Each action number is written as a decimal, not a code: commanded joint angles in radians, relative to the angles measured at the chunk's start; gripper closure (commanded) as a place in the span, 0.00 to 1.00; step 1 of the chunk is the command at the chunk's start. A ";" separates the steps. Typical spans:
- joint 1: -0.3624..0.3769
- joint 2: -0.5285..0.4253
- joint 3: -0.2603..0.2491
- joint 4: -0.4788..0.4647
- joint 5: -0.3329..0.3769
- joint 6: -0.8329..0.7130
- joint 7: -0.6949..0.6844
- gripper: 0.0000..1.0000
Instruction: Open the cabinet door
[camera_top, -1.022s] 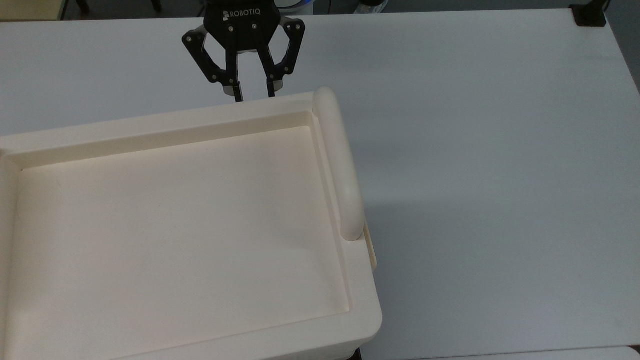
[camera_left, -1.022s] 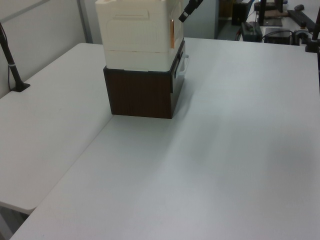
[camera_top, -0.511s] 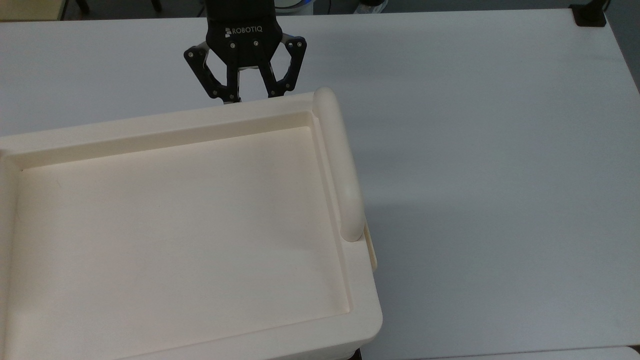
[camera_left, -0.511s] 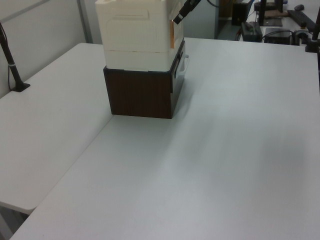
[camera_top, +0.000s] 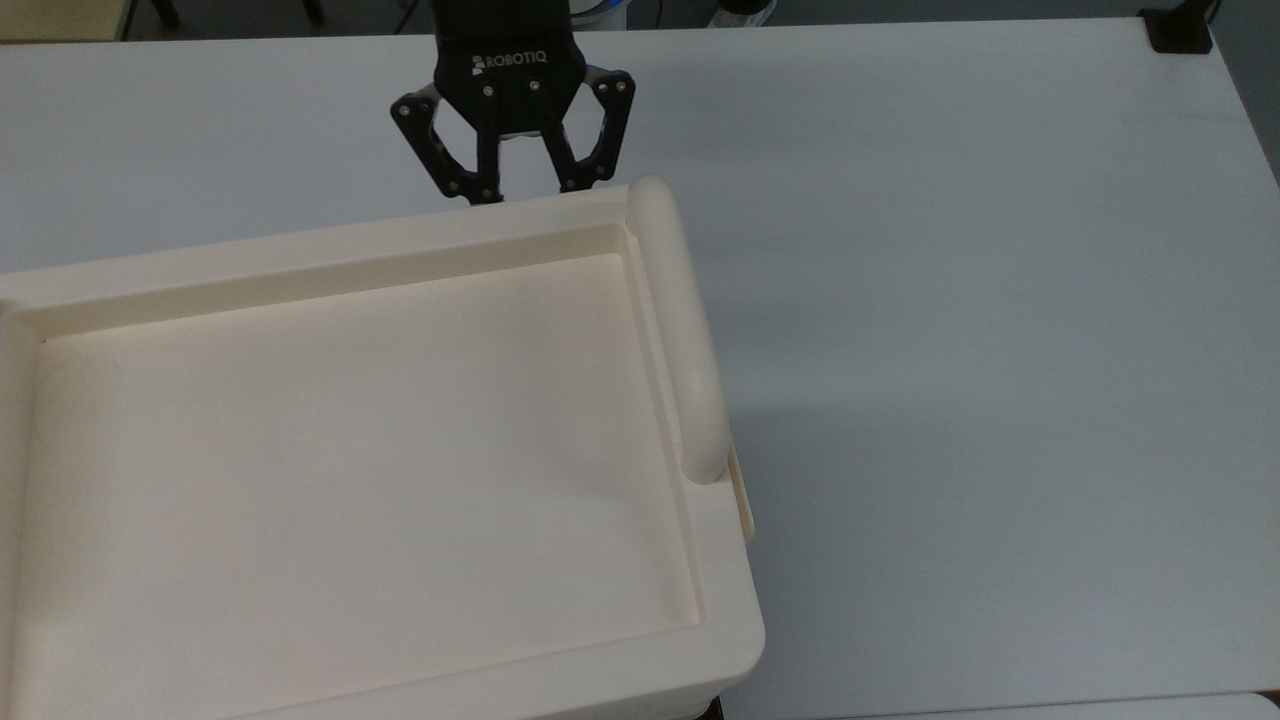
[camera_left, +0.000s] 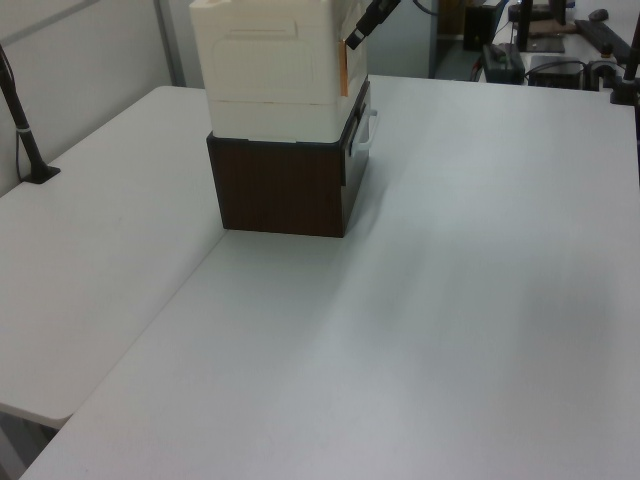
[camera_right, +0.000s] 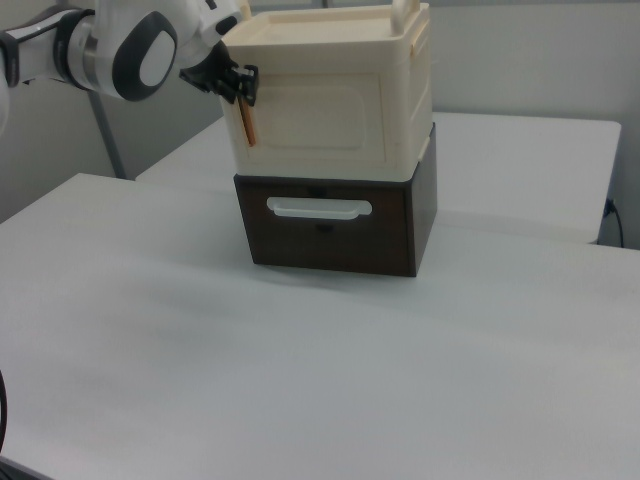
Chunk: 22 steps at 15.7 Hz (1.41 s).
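The cabinet (camera_right: 330, 100) looks like smooth cream plastic, its base (camera_right: 335, 225) dark wood-grain, the tabletop (camera_left: 450, 300) matt white.

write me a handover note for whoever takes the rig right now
Hand: fingers apart, tips hidden behind the cabinet rim in the top view; in the right view it sits at the upper left edge of the cabinet door.
Things: the cabinet stands on a brown drawer unit on the table.
Done: the hand is at the door's edge.
Left: the door looks shut, or at most cracked; swing it open.
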 joint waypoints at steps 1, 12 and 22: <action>0.000 0.022 0.030 0.023 0.008 0.021 0.017 0.64; -0.015 0.038 0.034 0.023 -0.025 0.049 0.009 1.00; -0.049 0.049 0.034 0.017 -0.085 0.040 -0.009 1.00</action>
